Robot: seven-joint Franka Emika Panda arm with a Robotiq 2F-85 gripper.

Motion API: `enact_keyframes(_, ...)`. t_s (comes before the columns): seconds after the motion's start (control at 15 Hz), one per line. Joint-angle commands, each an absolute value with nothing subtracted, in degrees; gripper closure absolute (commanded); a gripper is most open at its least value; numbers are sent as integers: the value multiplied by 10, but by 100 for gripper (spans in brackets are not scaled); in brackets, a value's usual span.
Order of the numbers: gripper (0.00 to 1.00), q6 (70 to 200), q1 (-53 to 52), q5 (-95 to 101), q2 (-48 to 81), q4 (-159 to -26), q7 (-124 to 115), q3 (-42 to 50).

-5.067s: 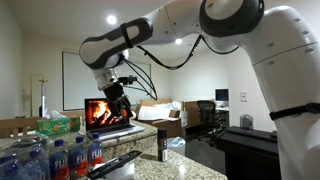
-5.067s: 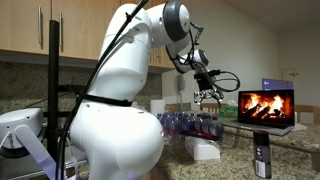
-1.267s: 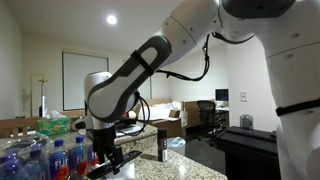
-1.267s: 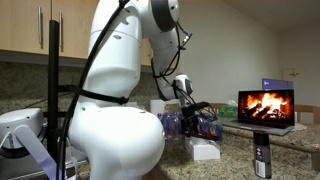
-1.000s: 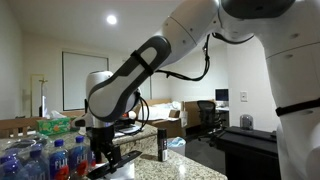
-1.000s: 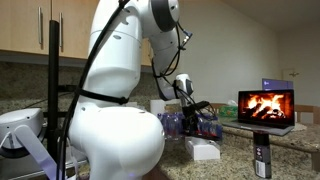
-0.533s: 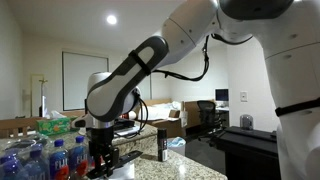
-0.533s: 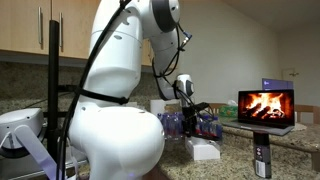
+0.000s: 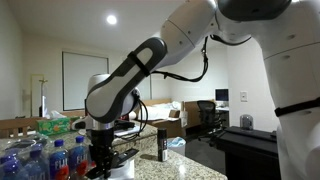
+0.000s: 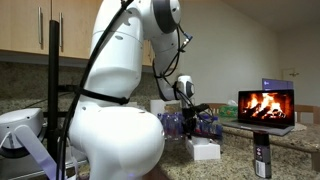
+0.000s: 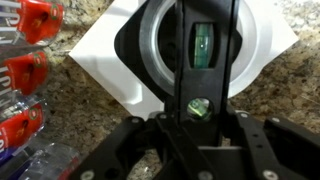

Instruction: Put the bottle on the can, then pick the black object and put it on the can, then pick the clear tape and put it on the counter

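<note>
In the wrist view the black object [image 11: 212,85], a flat bar with a small green window, runs straight out from my gripper [image 11: 200,108]. The jaws stand against its two long sides. The bar lies across the clear tape [image 11: 158,48], a translucent ring resting on the white square-topped box [image 11: 95,62]. In both exterior views the gripper [image 9: 103,162] [image 10: 194,112] is down low at the box [image 10: 206,150]. The slim dark bottle [image 9: 162,145] [image 10: 262,158] stands upright on the counter, apart from the gripper.
Several blue-capped water bottles [image 11: 25,70] [image 9: 50,160] [image 10: 190,125] crowd one side of the box. An open laptop [image 10: 266,108] showing a fire stands further along the speckled granite counter [image 11: 70,130]. A green tissue box [image 9: 58,126] sits behind the bottles.
The arm came down from high near the laptop to the box. Over the last second it stayed put while the jaws closed in on the black bar.
</note>
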State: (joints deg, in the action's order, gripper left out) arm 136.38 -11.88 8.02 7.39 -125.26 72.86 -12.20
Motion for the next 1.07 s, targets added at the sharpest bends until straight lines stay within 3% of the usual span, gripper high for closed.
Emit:
enact_keyframes(0.0, 82, 1366, -108, 64, 70, -1257, 760, -128)
enact_keyframes(0.47, 82, 1345, -116, 88, 37, -1262, 738, -129)
enact_keyframes(1.0, 82, 1214, -128, 136, -53, -1248, 697, -132)
